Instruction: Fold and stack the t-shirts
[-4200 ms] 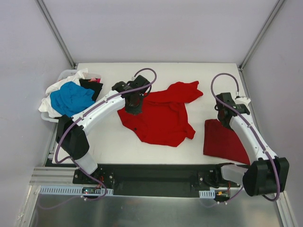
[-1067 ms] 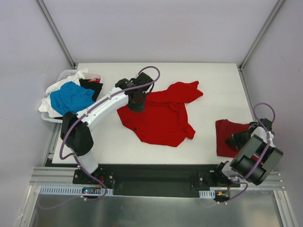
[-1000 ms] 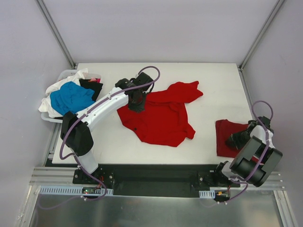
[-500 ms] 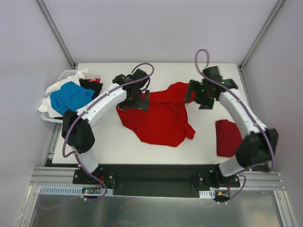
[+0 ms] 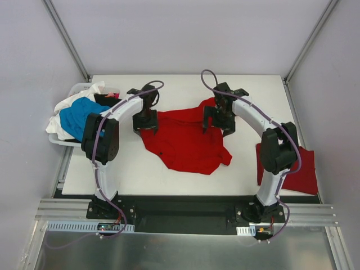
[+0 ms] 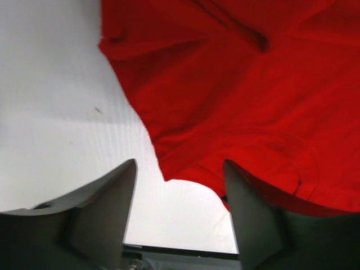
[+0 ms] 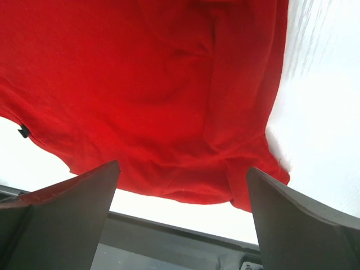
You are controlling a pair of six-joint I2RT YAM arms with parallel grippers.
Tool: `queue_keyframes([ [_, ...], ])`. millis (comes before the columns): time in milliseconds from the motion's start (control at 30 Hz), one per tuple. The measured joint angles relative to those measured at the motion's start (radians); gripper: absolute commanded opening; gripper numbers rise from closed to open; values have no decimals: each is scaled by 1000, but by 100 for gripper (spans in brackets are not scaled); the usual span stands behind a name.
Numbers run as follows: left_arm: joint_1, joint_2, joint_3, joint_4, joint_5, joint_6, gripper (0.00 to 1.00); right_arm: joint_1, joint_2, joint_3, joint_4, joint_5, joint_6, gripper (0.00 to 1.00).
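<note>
The crumpled red shirt (image 5: 185, 143) lies on the worktop (image 5: 253, 90), its far edge running left to right. The left tool (image 6: 180, 164) hangs over the shirt's left corner and the right tool (image 7: 183, 166) over its right (both spread apart, gripping nothing), so each arm is equally near.

The left arm (image 5: 120, 108) and right arm (image 5: 254, 116) are white with black joints. A purple cable (image 5: 202, 75) trails each; the jaws are dark grey.
</note>
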Motion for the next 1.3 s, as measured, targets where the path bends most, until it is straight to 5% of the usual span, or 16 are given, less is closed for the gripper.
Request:
queue_keyframes([
  [333,-14,-13,-158,77,48,5,58,0,-16,-246,40,8,10,97],
  [400,-14,-24,-187,91,51,5,59,4,-37,-319,48,8,18,90],
  [433,-14,-29,-196,94,51,5,59,8,-49,-348,46,8,21,76],
  [467,-14,-32,-204,97,52,5,58,13,-61,-368,48,8,24,22],
  [500,-14,-34,-209,101,52,6,55,20,-76,-386,53,6,28,1],
  [533,-14,-34,-209,103,52,6,44,27,-89,-397,55,4,27,1],
  [567,-14,-34,-209,107,52,6,4,34,-101,-405,58,-2,36,1],
  [600,-14,-34,-209,109,52,6,0,45,-113,-411,62,-5,45,1],
  [800,-13,-14,-140,103,55,18,0,159,-142,-399,32,-3,44,1],
  [1267,63,272,291,16,57,53,0,512,-66,-187,-121,-117,-19,1],
  [1300,68,284,308,10,56,56,0,529,-61,-184,-121,-119,-19,12],
])
